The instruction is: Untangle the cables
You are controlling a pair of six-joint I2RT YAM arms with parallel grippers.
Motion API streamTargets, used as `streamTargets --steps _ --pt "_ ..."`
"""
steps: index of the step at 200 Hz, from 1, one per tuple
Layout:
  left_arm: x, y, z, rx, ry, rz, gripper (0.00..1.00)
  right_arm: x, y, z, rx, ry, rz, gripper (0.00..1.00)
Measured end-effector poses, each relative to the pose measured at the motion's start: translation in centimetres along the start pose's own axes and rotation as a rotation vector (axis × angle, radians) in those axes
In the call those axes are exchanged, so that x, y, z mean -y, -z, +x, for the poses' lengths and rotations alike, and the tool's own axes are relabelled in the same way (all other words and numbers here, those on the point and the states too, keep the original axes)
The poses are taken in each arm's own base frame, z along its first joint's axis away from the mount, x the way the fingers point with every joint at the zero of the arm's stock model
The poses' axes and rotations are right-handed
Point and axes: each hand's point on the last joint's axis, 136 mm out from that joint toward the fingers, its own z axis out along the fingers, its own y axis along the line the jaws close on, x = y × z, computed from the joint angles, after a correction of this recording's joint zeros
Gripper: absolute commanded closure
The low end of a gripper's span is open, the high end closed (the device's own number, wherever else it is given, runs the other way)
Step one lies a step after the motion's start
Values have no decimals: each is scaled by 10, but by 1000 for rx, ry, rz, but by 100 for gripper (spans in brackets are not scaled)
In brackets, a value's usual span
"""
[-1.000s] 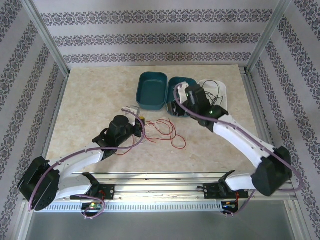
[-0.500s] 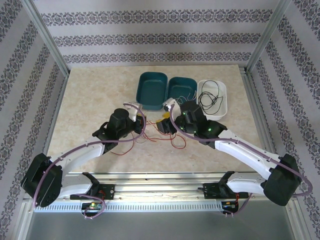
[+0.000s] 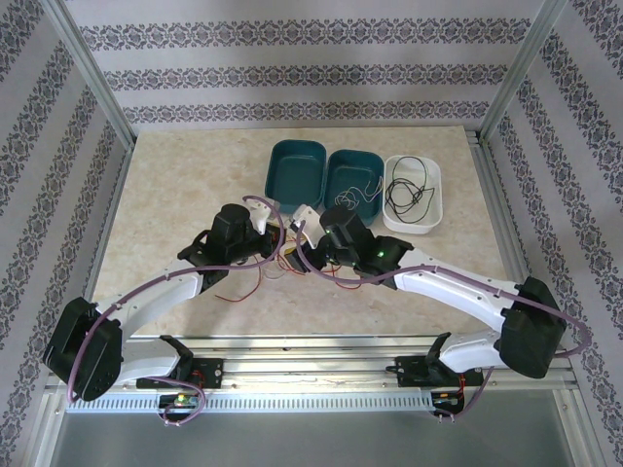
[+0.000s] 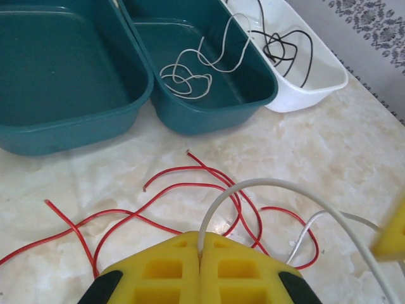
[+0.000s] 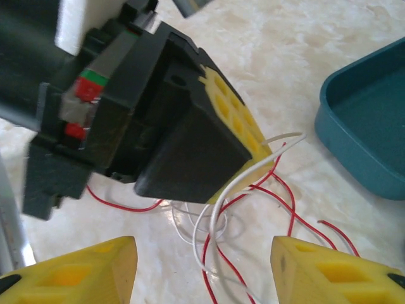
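Note:
The cables lie partly sorted. Loose red cables point(image 4: 190, 187) sprawl over the marble table, also seen from the right wrist point(image 5: 278, 202). My left gripper point(image 4: 200, 247) is shut on a white cable point(image 4: 266, 185) that arches up and off to the right. From above, the left gripper point(image 3: 275, 236) sits mid-table, with the right gripper point(image 3: 295, 255) almost against it. My right gripper point(image 5: 202, 272) is open, its yellow fingers point(image 5: 69, 272) wide apart. They straddle white cable loops point(image 5: 215, 228) hanging from the left gripper's pads point(image 5: 243, 123).
At the back stand an empty teal bin point(image 3: 292, 180), a teal bin point(image 3: 343, 167) holding a white cable point(image 4: 196, 69), and a white bin point(image 3: 436, 195) holding a black cable point(image 4: 285, 47). A red strand point(image 3: 238, 292) trails under the left arm.
The right arm swung from the bins leftward and down to the tangle, ending beside the left gripper, and its jaws widened slightly. The left gripper stayed shut and shifted slightly back.

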Motion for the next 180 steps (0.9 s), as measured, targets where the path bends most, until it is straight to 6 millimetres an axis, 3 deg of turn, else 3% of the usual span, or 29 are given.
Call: streamTargets --steps 35,66,101,111,150,180 --pt "6 0 6 -30 -5 36 100 7 -8 6 -25 14 35 66" --pt "7 1 9 -42 -11 41 99 11 -14 11 -44 14 57 100" --pt "8 4 5 -29 -20 40 76 20 -12 10 -39 -7 106 100" --pt "8 6 3 -19 -15 41 65 23 -11 10 -34 -12 117 100" --pt "-4 16 0 13 11 6 40 40 9 2 19 -74 173 100" --pt "-25 23 6 28 58 -68 35 58 30 -10 78 -142 230 100"
